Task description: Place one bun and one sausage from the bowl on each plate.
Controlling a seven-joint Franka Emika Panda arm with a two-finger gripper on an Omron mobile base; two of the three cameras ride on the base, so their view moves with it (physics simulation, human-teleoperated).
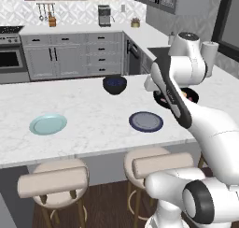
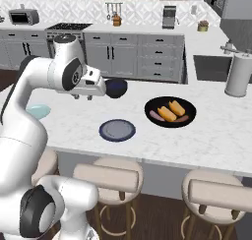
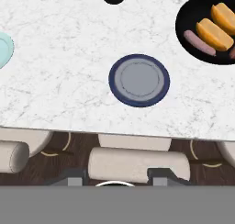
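Marble island counter [image 3: 69,39]: both plates bare, nothing served yet.
Gripper [image 3: 117,182] open, empty; must reach black bowl [image 3: 193,16] for a bun [image 3: 215,34].

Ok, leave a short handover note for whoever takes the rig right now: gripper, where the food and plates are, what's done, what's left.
Gripper: open, holding nothing, raised above the counter's near edge.
Black bowl: on the counter to the right of the plates, holding two buns and two sausages.
Dark blue-grey plate: bare, near the front edge, nearest the bowl.
Pale aqua plate: bare, further left.
Done: nothing placed yet.
Left: one bun and one sausage on each plate.
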